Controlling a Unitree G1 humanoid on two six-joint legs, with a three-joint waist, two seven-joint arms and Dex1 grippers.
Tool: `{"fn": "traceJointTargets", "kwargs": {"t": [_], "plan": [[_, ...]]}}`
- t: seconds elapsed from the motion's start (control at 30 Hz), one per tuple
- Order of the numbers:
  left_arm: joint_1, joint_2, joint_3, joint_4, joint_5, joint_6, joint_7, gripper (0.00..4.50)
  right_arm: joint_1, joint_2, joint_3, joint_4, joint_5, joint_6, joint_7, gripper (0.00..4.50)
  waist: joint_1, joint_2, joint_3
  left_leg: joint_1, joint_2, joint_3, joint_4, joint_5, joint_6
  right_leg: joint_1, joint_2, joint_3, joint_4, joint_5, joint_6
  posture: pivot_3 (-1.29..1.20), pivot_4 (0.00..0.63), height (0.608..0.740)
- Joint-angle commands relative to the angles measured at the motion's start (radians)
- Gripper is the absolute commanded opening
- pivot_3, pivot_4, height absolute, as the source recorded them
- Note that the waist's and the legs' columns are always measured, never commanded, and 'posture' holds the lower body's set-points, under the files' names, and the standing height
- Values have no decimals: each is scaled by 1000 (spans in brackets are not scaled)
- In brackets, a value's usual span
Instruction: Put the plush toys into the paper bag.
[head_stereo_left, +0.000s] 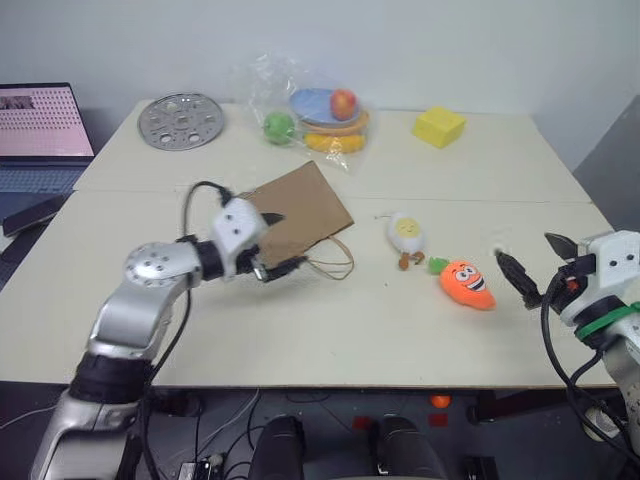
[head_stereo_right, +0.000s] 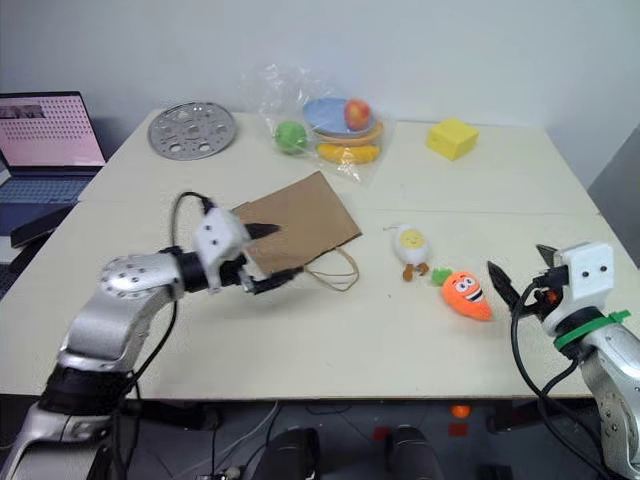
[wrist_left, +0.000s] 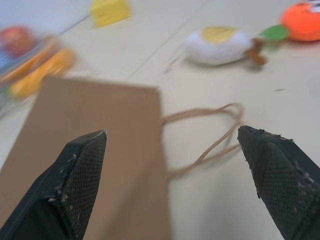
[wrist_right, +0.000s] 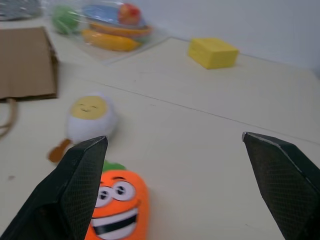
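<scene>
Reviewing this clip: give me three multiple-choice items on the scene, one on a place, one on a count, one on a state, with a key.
1. Where does the egg plush toy lie?
A. Inside the paper bag
B. On the table between the paper bag and the carrot plush toy
C. On the metal disc

2. How many plush toys lie outside the bag?
A. None
B. One
C. Two

3. How is the right gripper?
A. Open, holding nothing
B. Shut on the carrot
C. Shut on the bag's handle

Key: 1 B, the egg sits on the table right of the flat bag and left of the carrot. 2 C, both egg and carrot rest on the table. 3 A, its fingers stand wide apart above the carrot in the right wrist view.
</scene>
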Motion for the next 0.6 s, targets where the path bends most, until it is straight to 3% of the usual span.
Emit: {"fn": "traceJointTargets", "kwargs": {"t": [0.03,0.2,0.47,0.6], "plan": [[-80,-59,-90,110,71,-78,-26,4478,-18,-53,14,-99,105,81,42,4500,-2,0,0,0,0,0,0,0,0,0,1,0,0,0,0,0,150,740],[-171,-151,-192,304,193,-204,-12,4478,-37,-76,54,-178,164,147,6,4500,-2,0,0,-2,1,-4,0,0,1,-1,5,-1,1,-1,7,0,150,740],[-203,-219,-193,428,252,-239,33,4478,0,-31,40,-218,177,158,-90,4500,-2,-1,0,-3,1,-6,0,0,1,-1,5,-2,2,-2,10,0,150,740],[-201,-230,-168,425,231,-223,25,3606,30,-17,56,-226,171,142,-106,4500,-2,0,0,-3,0,-5,0,0,1,-1,4,-2,2,-2,10,0,150,740]]}}
